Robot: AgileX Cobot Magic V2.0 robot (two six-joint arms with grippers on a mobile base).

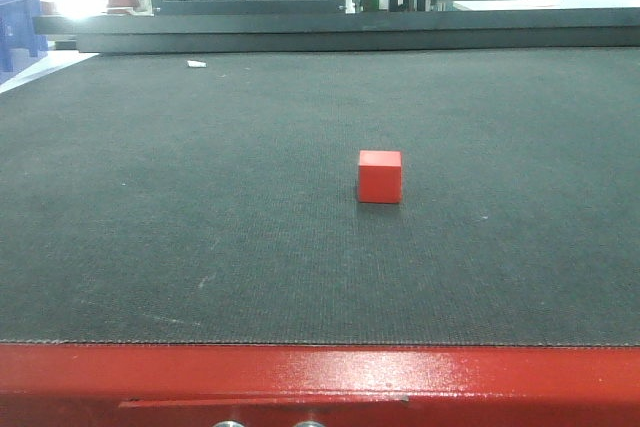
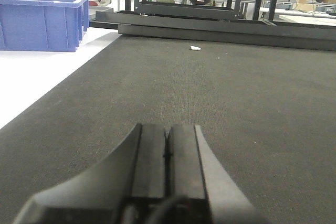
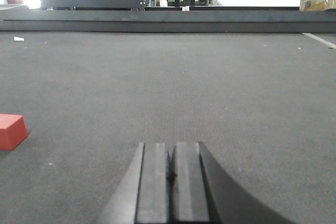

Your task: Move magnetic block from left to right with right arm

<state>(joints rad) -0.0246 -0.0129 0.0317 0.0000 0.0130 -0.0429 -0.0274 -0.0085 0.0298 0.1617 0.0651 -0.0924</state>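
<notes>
The magnetic block [image 1: 380,176], a small plain red cube, rests on the dark mat a little right of centre in the front view. In the right wrist view the same block [image 3: 11,131] shows at the far left edge, partly cut off. My right gripper [image 3: 169,146] sits low over the mat, well to the right of the block, shut with nothing between its fingers. In the left wrist view my left gripper [image 2: 167,126] is also shut and empty. Neither arm appears in the front view.
A dark textured mat [image 1: 200,197] covers the table, with a red front edge [image 1: 320,377]. A black rail [image 1: 350,37] runs along the far side. A small white scrap [image 1: 197,64] lies near the back. A blue bin [image 2: 42,19] stands off the mat's left.
</notes>
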